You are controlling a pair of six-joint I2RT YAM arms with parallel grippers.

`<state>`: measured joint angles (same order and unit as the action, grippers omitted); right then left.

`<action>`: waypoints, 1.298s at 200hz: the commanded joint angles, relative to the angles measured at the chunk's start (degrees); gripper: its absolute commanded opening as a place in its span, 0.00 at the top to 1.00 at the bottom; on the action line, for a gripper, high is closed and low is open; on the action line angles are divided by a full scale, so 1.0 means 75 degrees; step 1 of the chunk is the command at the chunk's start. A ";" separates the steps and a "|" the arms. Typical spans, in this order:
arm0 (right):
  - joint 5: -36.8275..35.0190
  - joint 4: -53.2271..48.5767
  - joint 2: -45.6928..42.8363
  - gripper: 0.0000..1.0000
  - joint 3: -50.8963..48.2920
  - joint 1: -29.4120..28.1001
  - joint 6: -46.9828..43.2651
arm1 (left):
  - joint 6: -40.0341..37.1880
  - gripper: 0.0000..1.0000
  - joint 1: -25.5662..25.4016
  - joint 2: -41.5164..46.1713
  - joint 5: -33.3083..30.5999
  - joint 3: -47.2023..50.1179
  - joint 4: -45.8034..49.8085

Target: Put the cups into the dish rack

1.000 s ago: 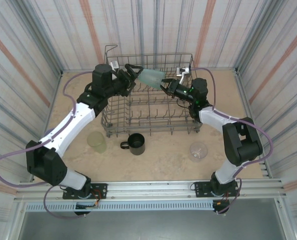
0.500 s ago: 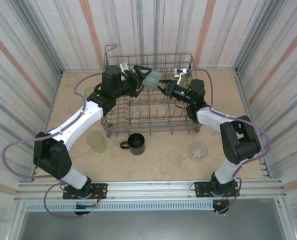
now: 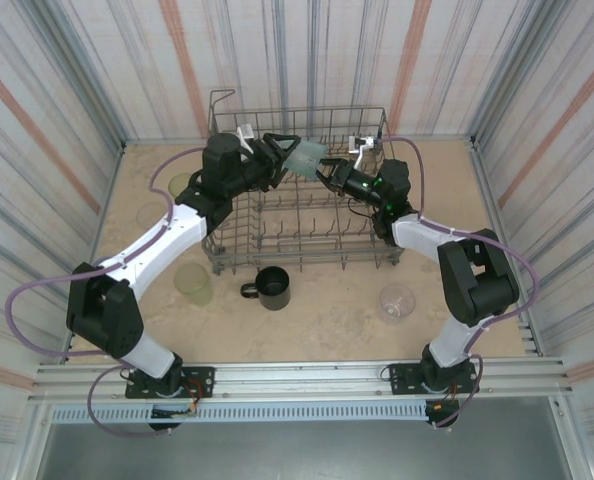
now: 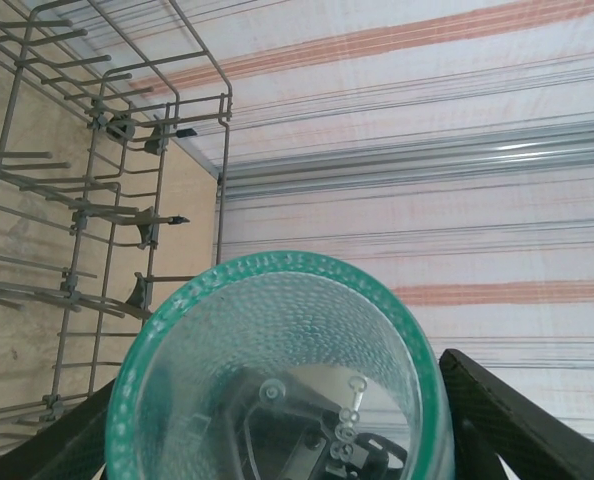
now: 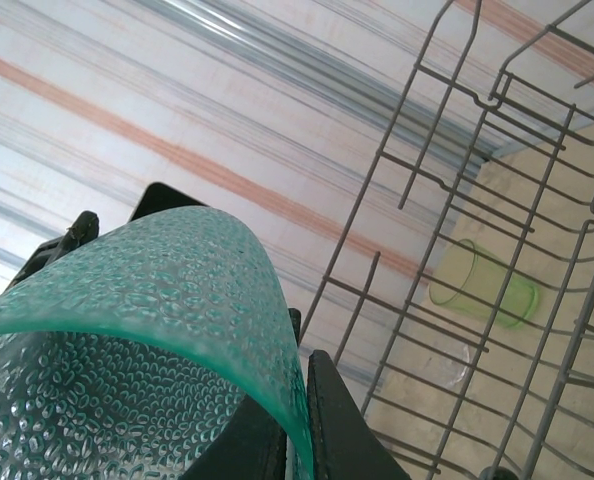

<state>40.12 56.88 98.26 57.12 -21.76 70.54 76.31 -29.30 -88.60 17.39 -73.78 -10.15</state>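
Hanging over the far half of the dish rack (image 3: pixel 299 262), the teal tumbler (image 3: pixel 304 156) lay sideways between both arms. On the wrist cam the right gripper (image 3: pixel 324 170) was clearly pinched tight on its rim. The left gripper (image 3: pixel 288 152) had a finger either side of the base end, but honestly couldn't tell if it was squeezing. The black mug (image 3: pixel 273 287) stood on the table (image 3: pixel 327 322) just in front of the rack.

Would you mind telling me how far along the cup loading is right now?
Done: nothing yet; the rack holds no cups. In hand: the right pincer pinches the rim of a teal cup over the rack, the left pincer has a finger either side of its base end, but I can't tell if it is squeezing. Left: that cup, plus two green cups, the black mug and two clear cups on the table.
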 commanded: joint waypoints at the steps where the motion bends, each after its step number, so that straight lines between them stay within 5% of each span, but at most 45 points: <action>1: -0.0099 0.0430 0.0011 1.00 0.0081 -0.0088 0.0333 | -0.0306 0.63 -0.0054 0.0155 0.0103 0.0147 -0.0064; 55: -0.0117 -0.0118 -0.0214 0.64 0.0048 -0.0081 0.0134 | -0.0674 0.92 -0.0043 0.0255 -0.0044 -0.0014 0.0086; 129: -0.0279 -0.2021 -0.1454 0.36 -0.0289 -0.0042 -0.1138 | -0.1539 1.00 0.0085 0.0460 -0.0413 -0.0569 0.0721; 172: -0.0795 -0.4610 -0.2527 0.00 -0.0338 0.0128 -0.2455 | -0.1712 1.00 0.0271 0.0136 -0.0216 -0.1136 0.0758; 259: -0.1627 -0.7947 -0.3978 0.01 -0.0305 0.0632 -0.4339 | -0.4039 1.00 0.0274 -0.0744 -0.1164 -0.3007 0.2582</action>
<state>31.27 6.92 72.03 54.81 -17.87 44.75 53.54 -27.33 -92.07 11.97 -92.47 4.49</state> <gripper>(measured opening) 0.988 0.694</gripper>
